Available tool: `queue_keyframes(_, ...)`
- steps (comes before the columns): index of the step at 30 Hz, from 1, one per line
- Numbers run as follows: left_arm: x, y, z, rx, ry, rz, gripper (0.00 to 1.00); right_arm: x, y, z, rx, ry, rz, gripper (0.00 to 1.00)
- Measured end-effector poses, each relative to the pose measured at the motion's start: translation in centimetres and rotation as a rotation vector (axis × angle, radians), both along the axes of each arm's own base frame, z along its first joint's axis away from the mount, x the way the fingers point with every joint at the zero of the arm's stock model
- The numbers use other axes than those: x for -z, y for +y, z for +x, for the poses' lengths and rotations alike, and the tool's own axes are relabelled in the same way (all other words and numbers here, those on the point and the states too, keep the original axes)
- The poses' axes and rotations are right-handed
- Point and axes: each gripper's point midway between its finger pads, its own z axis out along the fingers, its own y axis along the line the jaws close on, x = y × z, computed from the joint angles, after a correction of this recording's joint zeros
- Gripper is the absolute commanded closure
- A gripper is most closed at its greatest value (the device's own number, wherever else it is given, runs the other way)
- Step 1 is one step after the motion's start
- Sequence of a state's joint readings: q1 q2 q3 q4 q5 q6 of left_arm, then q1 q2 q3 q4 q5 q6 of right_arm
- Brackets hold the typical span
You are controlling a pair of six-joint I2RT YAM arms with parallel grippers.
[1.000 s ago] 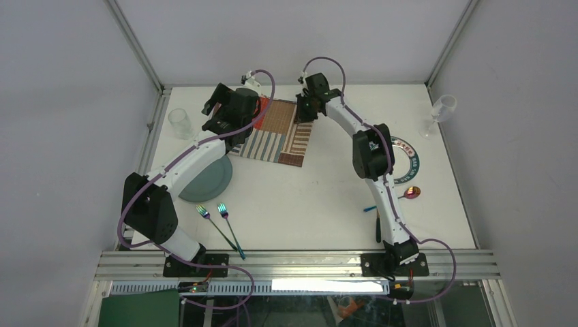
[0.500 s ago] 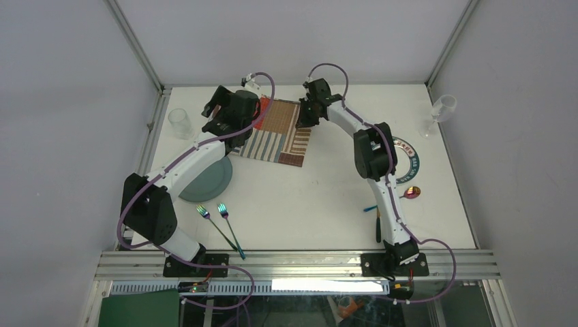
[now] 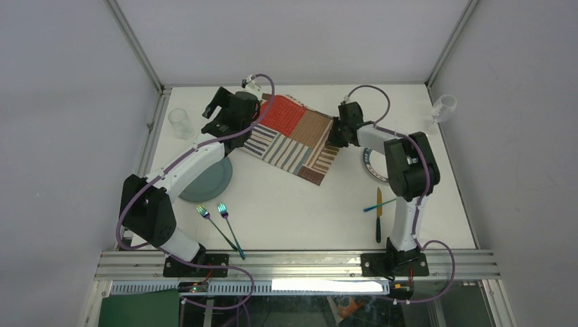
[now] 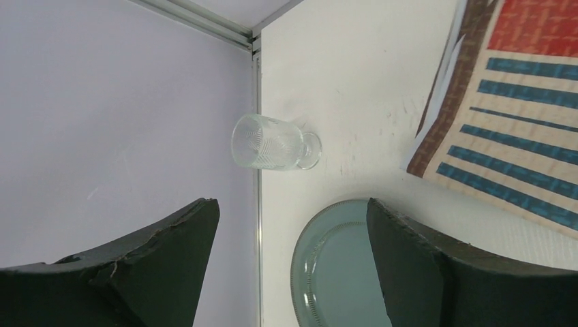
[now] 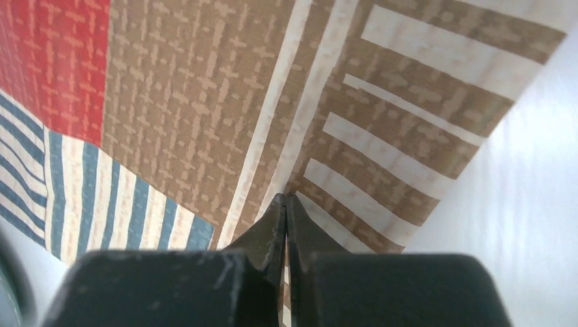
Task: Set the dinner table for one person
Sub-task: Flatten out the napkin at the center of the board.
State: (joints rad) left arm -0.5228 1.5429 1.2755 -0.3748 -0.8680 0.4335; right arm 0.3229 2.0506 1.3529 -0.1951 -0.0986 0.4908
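Note:
The striped red, blue and brown placemat [image 3: 293, 139] lies spread at an angle on the far middle of the white dinner table [image 3: 307, 204]. My right gripper [image 3: 334, 133] is shut on the placemat's right edge; in the right wrist view the fingertips [image 5: 286, 204] pinch the brown-striped cloth [image 5: 382, 136]. At the mat's left side my left gripper [image 3: 217, 114] hangs open and empty. The left wrist view shows its jaws [image 4: 292, 204] spread wide above the table, with a corner of the placemat [image 4: 504, 116] to the right.
A clear tumbler [image 3: 180, 123] [image 4: 272, 143] stands at the far left rail. A blue-grey plate [image 3: 211, 178] [image 4: 334, 266] lies under the left arm. Two forks [image 3: 221, 221] lie near the front. A patterned plate [image 3: 371, 167], a knife [image 3: 379, 214] and a wine glass [image 3: 439, 109] are on the right.
My right gripper has pulled the placemat's edge to the right, sliding and turning it so more of the red panel shows. The right arm swung right over the patterned plate. The left gripper barely moved.

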Motion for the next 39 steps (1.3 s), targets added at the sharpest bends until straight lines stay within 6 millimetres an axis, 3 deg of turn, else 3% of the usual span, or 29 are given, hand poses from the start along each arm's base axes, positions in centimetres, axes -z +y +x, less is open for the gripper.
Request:
queue_keyframes(4, 0.9, -0.7, 0.3, 0.032, 0.025, -0.008, 0.22, -0.1, -2.1, -4.8, 0.034, 0.030, -0.016, 1.00)
queue_keyframes(8, 4.0, -2.6, 1.6, 0.096, 0.105, -0.024, 0.49, -0.1, -3.6, -9.4, 0.041, 0.081, -0.045, 1.00)
queue_keyframes(10, 6.5, -4.9, 2.7, 0.172, 0.185, -0.059, 0.68, -0.1, -4.0, -11.2, 0.036, 0.109, -0.071, 1.00)
queue_keyframes(13, 10.1, -9.0, 4.2, 0.292, 0.317, -0.127, 0.81, -0.3, -3.8, -13.7, 0.007, 0.147, -0.109, 1.00)
queue_keyframes(19, 15.2, -17.3, 7.2, 0.470, 0.502, -0.264, 0.85, -1.0, -1.7, -18.2, -0.099, 0.168, -0.150, 1.00)
queue_keyframes(25, 17.9, -20.6, 6.2, 0.541, 0.624, -0.359, 0.84, -0.5, 0.3, -22.2, -0.194, 0.185, -0.190, 1.00)
queue_keyframes(28, 18.2, -21.5, 6.7, 0.550, 0.630, -0.388, 0.84, -0.6, 0.1, -22.4, -0.199, 0.163, -0.247, 1.00)
queue_keyframes(30, 18.3, -21.9, 7.1, 0.549, 0.628, -0.397, 0.84, -1.4, -0.7, -21.4, -0.173, 0.138, -0.294, 1.00)
queue_keyframes(35, 19.1, -22.2, 7.9, 0.539, 0.620, -0.392, 0.85, -5.7, -2.0, -16.1, -0.089, 0.013, -0.315, 1.00)
queue_keyframes(39, 20.7, -22.0, 8.3, 0.516, 0.633, -0.376, 0.84, -8.5, -4.1, -12.0, -0.004, -0.061, -0.286, 1.00)
